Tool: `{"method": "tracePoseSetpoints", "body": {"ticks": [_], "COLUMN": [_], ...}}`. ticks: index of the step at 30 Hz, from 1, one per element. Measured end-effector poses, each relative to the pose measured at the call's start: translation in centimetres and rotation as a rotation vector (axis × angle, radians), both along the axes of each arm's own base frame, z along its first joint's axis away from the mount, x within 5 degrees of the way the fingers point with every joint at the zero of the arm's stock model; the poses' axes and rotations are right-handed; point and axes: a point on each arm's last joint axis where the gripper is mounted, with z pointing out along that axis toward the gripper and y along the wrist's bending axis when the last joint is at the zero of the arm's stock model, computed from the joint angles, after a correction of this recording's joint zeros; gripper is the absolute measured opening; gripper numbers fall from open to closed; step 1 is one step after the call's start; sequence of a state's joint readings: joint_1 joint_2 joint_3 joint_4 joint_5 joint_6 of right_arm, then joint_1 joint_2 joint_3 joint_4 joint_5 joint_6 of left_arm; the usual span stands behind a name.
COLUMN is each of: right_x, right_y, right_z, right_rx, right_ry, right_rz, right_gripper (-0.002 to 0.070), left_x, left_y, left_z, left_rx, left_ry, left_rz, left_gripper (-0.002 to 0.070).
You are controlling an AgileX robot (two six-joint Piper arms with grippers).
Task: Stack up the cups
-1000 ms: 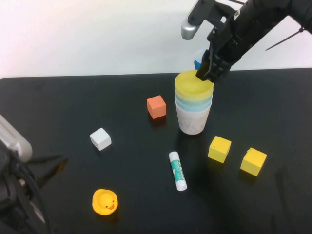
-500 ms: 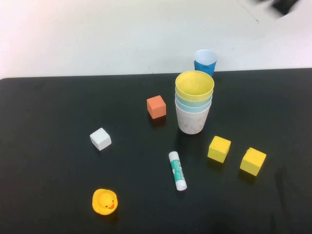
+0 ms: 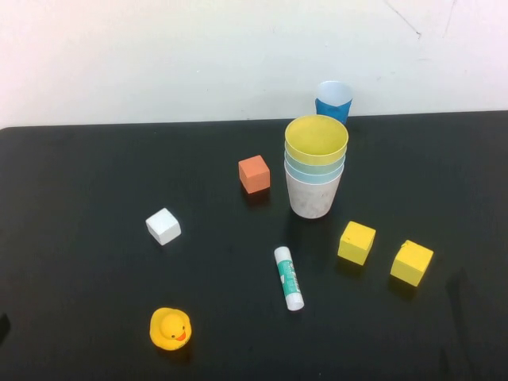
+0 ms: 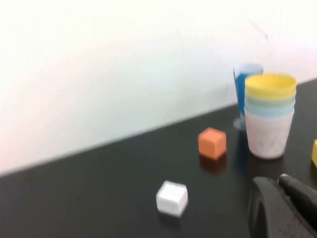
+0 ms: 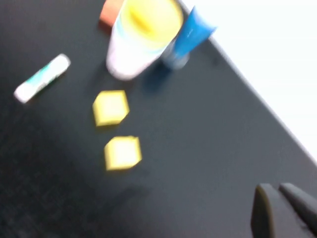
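**Four cups nested on a matte black table, both arms drawn clear**

The table (image 3: 95, 159) is a flat, matte black surface that runs back to a plain white wall (image 3: 159, 55). Taking the stack of cups (image 3: 316, 167) as landmark and working from the near edge outward: a glossy yellow rubber duck (image 3: 170, 328) sits nearest, well to the stack's front-left. A white glue stick (image 3: 289, 277) with a teal label lies just in front of the stack. Two yellow cubes (image 3: 356, 242) (image 3: 412, 263) rest to its front-right, and a white cube (image 3: 163, 226) to its front-left. An orange cube (image 3: 254, 174) stands just left of it.

The stack itself is upright: tapered, smooth tumblers, pale pink at the bottom, then light blue, pale green, and yellow on top. Directly behind it, at the wall, stands a narrower blue paper cup (image 3: 334, 100).

The left gripper (image 4: 285, 208), dark and rounded, hovers high to the stack's front-left, jaws together on nothing. The right gripper (image 5: 282, 210) hangs to the stack's right, jaws likewise pressed together and empty.
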State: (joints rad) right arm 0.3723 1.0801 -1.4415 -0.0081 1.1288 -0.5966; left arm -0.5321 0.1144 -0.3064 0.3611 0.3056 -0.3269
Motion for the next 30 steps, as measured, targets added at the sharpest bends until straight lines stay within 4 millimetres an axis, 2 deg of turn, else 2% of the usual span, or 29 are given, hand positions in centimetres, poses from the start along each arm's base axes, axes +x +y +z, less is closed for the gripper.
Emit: {"method": "tracePoseSetpoints", "body": {"ticks": [3,8,11,15,19,30], "right_x": [-2.3,-6.4,-8.5,-10.7,-12.2,-12.6], "right_y": [-0.7,-1.9,-2.6,-3.4,-3.7,-3.7], "right_z": [-4.5,-11.5,-15.1,-18.9,-20.4,-20.3], "right_rx": [0.032,0.121,0.153,0.179,0.229,0.27], "right_ry": [0.022,-0.025,-0.05,-0.052,-0.075,-0.1], "right_rz": [-0.009,-0.005,-0.009,-0.009,-0.003,0.002], "right_gripper": [0.0008,0.0008,0.0008,0.0007,0.0003,-0.0001], "left_x": [0.0,0.0,0.0,0.0,0.0,0.0], "left_y": [0.0,0.0,0.0,0.0,0.0,0.0], "left_z": [-0.8,-0.9,-0.9,-0.9,-0.9,-1.0], "left_rx": [-0.002,-0.008,-0.008,-0.01,-0.009,-0.008], "left_ry": [0.014,0.018,0.018,0.019,0.021,0.023], "left_rz": [0.0,0.003,0.003,0.003,0.004,0.004], "left_gripper": [0.0001,0.0,0.0,0.0,0.0001,0.0]}}
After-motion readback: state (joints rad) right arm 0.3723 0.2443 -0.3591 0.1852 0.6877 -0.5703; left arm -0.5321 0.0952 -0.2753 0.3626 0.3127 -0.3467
